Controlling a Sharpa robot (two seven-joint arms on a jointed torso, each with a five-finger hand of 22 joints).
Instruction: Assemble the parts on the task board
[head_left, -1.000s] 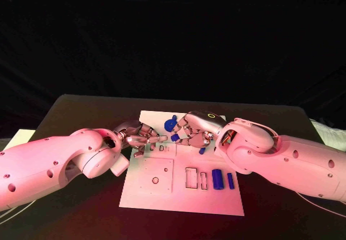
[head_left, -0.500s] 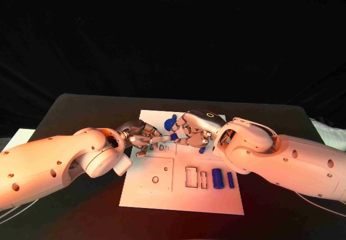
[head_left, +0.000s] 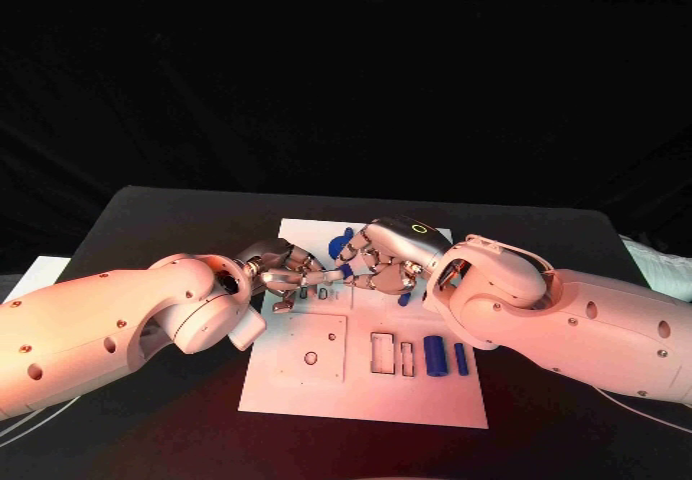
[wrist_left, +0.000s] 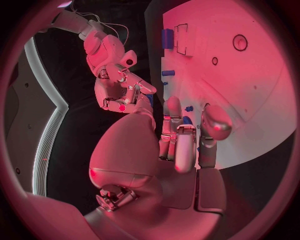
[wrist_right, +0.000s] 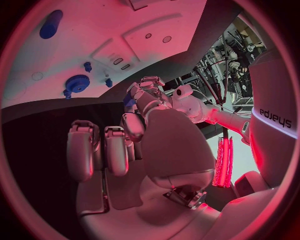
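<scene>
L hand (head_left: 283, 272) & R hand (head_left: 387, 262) curled, meeting over task board (head_left: 368, 395).

The head camera is looking down from above at the bench (head_left: 173, 215), with the task board (head_left: 310, 380) at centre frame. Each wrist camera is sitting close behind its own fingers (wrist_left: 187, 150), looking across the same board, which all three views are sharing.

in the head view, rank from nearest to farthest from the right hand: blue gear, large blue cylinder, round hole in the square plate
1. blue gear, just beside the right hand, far end of the board.
2. large blue cylinder, near end, right side.
3. round hole, near end, left side; close to the cylinder's rank.
</scene>
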